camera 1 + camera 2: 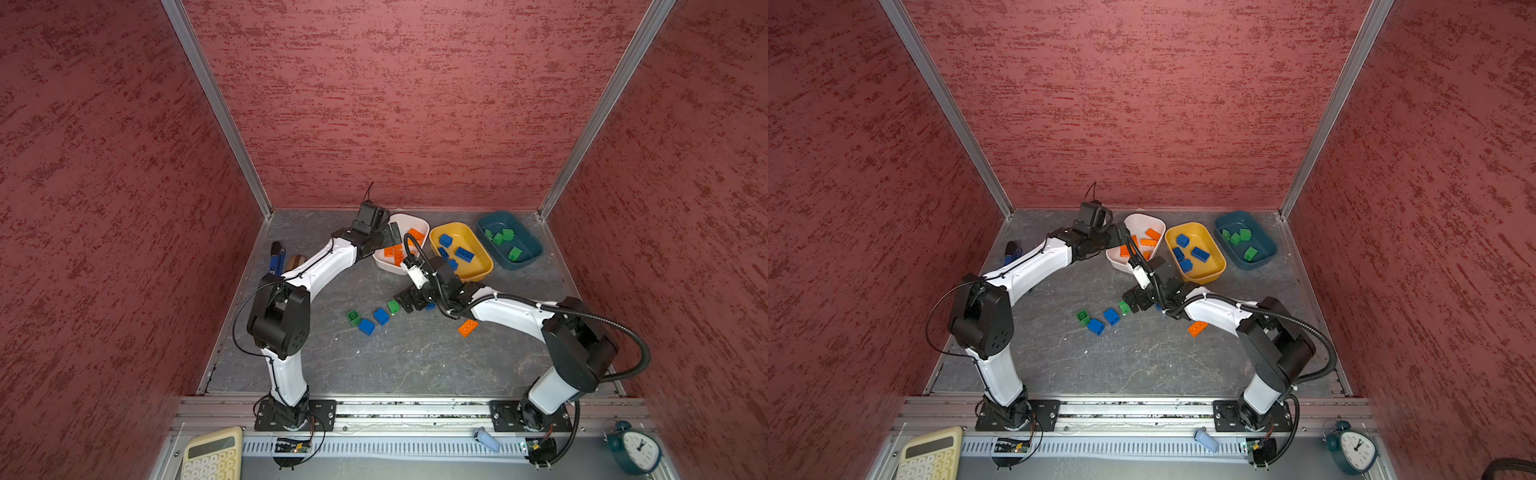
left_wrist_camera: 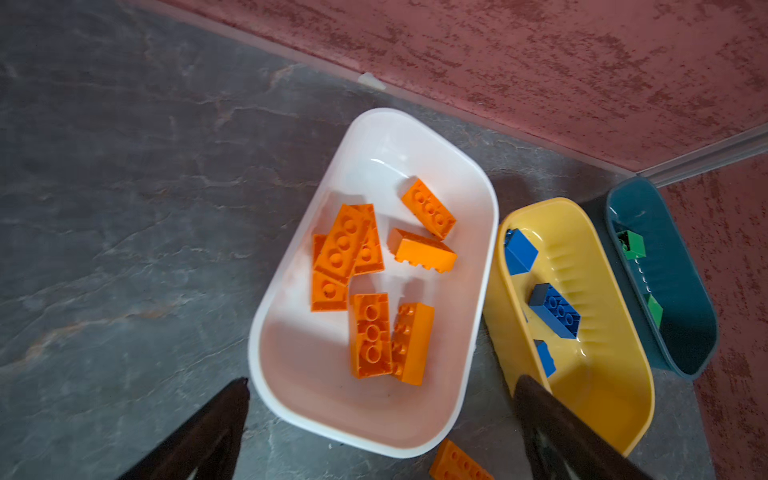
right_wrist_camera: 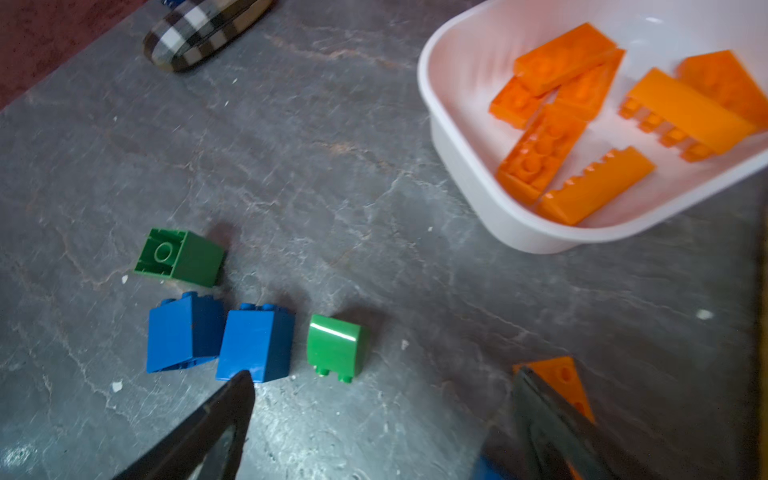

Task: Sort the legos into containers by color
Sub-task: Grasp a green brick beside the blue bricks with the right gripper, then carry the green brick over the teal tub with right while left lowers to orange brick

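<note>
My left gripper (image 1: pixel 393 235) (image 2: pixel 382 379) hangs open and empty over the near end of the white container (image 1: pixel 422 223) (image 2: pixel 478 316), which holds several orange legos (image 2: pixel 368 334). The yellow container (image 1: pixel 482 268) holds blue legos (image 1: pixel 464 253), the teal container (image 1: pixel 530 259) green ones (image 1: pixel 503 237). My right gripper (image 1: pixel 411 302) (image 3: pixel 382 372) stands open low over the table, nothing between its fingers. Just ahead of it lie a green lego (image 3: pixel 336 347), two blue legos (image 3: pixel 255 343) (image 3: pixel 183 332) and a hollow-side-up green lego (image 3: pixel 178 257). An orange lego (image 3: pixel 561 382) (image 1: pixel 468 327) lies beside one finger.
A blue-and-black stapler-like object (image 1: pixel 276 257) and a checkered case (image 3: pixel 203 29) lie at the table's left edge. Red walls close in three sides. A calculator (image 1: pixel 214 455) and a clock (image 1: pixel 636 451) sit in front of the arm bases.
</note>
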{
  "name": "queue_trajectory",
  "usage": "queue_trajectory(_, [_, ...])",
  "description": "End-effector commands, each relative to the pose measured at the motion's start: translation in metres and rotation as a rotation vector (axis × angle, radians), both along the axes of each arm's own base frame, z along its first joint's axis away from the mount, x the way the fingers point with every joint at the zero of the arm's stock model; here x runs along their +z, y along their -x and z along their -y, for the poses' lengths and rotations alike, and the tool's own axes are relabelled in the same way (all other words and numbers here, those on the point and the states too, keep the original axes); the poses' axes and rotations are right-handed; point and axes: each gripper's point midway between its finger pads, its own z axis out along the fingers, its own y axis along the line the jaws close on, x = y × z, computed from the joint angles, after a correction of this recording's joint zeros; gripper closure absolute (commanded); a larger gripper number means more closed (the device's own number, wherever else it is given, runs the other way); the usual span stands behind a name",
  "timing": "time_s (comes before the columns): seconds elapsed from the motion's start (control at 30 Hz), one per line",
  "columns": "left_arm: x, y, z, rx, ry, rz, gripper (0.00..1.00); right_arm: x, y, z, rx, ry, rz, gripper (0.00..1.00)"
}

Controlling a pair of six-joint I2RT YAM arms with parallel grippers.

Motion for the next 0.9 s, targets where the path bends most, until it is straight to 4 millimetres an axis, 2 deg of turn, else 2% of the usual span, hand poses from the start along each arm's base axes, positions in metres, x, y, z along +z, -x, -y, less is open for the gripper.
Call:
queue_trajectory(0.0, [0.006,0.001,-0.021,0.077,0.026,0.017,0.00,-0.012,0.001,-0.014,0.019,0.047,-0.005,0.08])
queue_trajectory(0.13, [-0.001,0.008,-0.038,0.115,0.015,-0.001,0.01,-0.028,-0.001,-0.024,-0.068,0.079,-0.034,0.18])
queue_trajectory(0.3, [-0.006,0.016,-0.051,0.147,-0.003,-0.016,0.01,-0.047,0.000,-0.028,-0.079,0.142,-0.049,0.26])
queue_trajectory(0.63, [-0.017,0.018,-0.053,0.162,0.006,-0.044,0.01,-0.067,-0.001,-0.038,-0.095,0.153,-0.096,0.49])
queue_trajectory(0.87, [-0.018,0.018,-0.050,0.154,-0.001,-0.048,0.01,-0.063,0.001,-0.031,-0.102,0.150,-0.079,0.59])
